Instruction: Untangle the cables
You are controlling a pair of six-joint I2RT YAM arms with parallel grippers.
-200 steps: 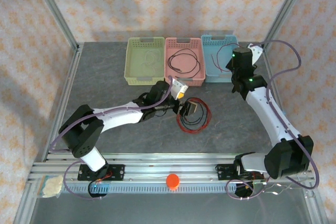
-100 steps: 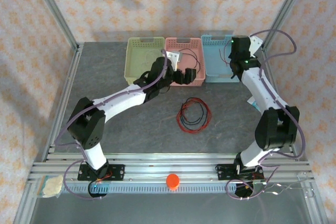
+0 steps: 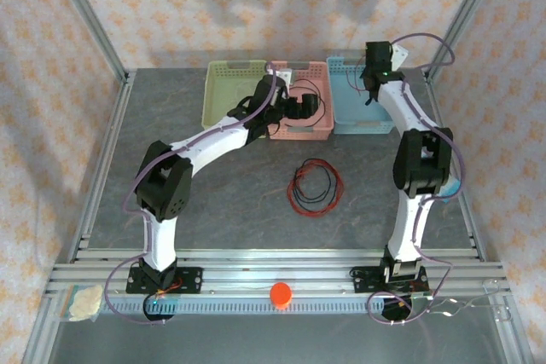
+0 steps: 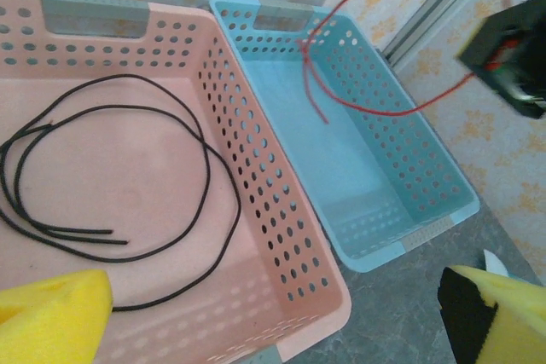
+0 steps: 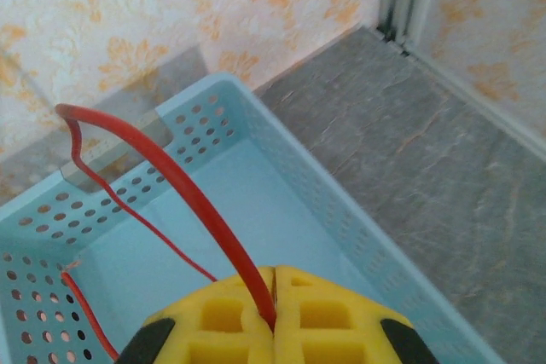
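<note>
Where three baskets point(image 3: 219, 130) stand, the right pincer point(image 5: 275, 275) grips one red cable point(image 5: 184, 191).

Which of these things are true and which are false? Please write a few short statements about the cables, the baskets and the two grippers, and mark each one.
1. The right gripper is shut on a red cable above the blue basket. True.
2. The left gripper holds a black cable. False: it is open and empty, above the pink basket.
3. A black cable lies inside the pink basket. True.
4. The coil on the table is all white. False: it is a red and black coil.
5. The blue basket stands between the other two. False: the pink basket is in the middle, with the green basket on its other side.
</note>
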